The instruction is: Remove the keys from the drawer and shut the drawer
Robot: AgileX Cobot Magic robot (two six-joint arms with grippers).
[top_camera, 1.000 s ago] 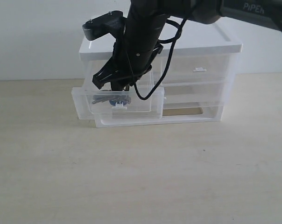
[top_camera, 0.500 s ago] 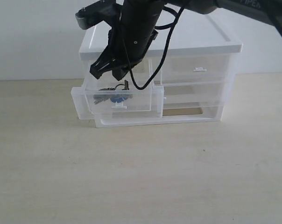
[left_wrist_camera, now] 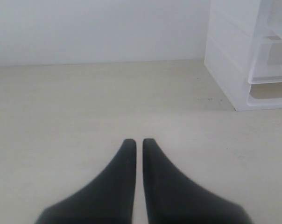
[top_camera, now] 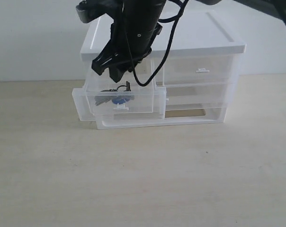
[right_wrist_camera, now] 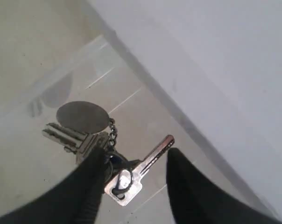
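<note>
The drawer [top_camera: 84,107], the left one of the upper pair, stands pulled out of the unit. The keys [top_camera: 114,98] lie inside it, a blue fob among them and one key tipped upward. My right gripper [top_camera: 110,74] hangs just above the drawer, open. In the right wrist view the keys [right_wrist_camera: 123,179], with a round grey disc tag [right_wrist_camera: 82,116], lie below and between the spread fingers of the right gripper [right_wrist_camera: 135,157], not pinched. My left gripper [left_wrist_camera: 138,142] is shut and empty, well above the bare table away from the unit.
The white drawer unit [top_camera: 200,45] stands at the back against the wall, and its side [left_wrist_camera: 227,56] shows in the left wrist view. The right-hand half drawer [top_camera: 200,71] is shut. A black cable [top_camera: 155,71] loops down from the right arm.
The right gripper has risen out of the drawer, from down among the keys to just above it. The keys stay in the drawer, slightly shifted. The left gripper shows no earlier frame.
</note>
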